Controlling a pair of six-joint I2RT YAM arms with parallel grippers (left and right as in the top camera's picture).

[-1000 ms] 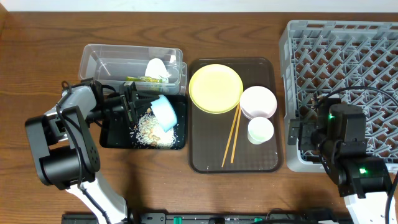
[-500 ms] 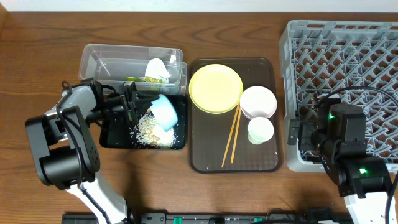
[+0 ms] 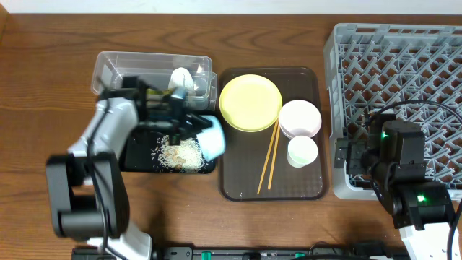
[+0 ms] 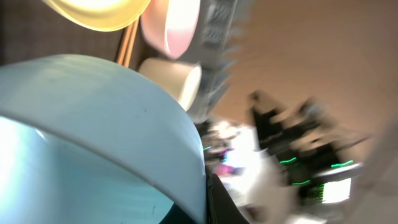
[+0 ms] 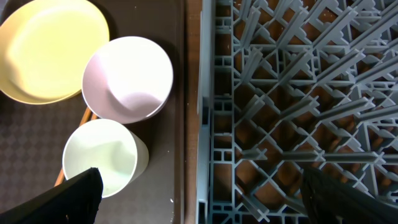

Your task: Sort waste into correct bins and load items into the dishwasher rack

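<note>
My left gripper (image 3: 193, 124) is shut on the rim of the light blue bowl (image 3: 211, 137), which hangs over the right edge of the black tray (image 3: 130, 160). That bowl (image 4: 93, 124) fills the lower left of the blurred left wrist view. Whitish rice scraps (image 3: 180, 153) lie in the black tray. The white napkin (image 3: 180, 78) sits in the clear tub (image 3: 115, 68). On the brown serving tray (image 3: 238, 180) are the yellow plate (image 3: 250, 102), pink-white bowl (image 3: 299, 118), white cup (image 3: 302, 151) and chopsticks (image 3: 271, 155). My right gripper (image 5: 199, 208) stands open over the left edge of the grey rack (image 5: 298, 93), holding nothing.
The rack (image 3: 404, 72) takes up the right side of the table. In the right wrist view the cup (image 5: 102, 155) and pink-white bowl (image 5: 127, 78) lie just left of the rack's wall. The left arm reaches across the clear tub's front edge.
My left arm has swung up and to the right, carrying the blue bowl from over the black tray's middle to its right edge. The right arm has not moved.
</note>
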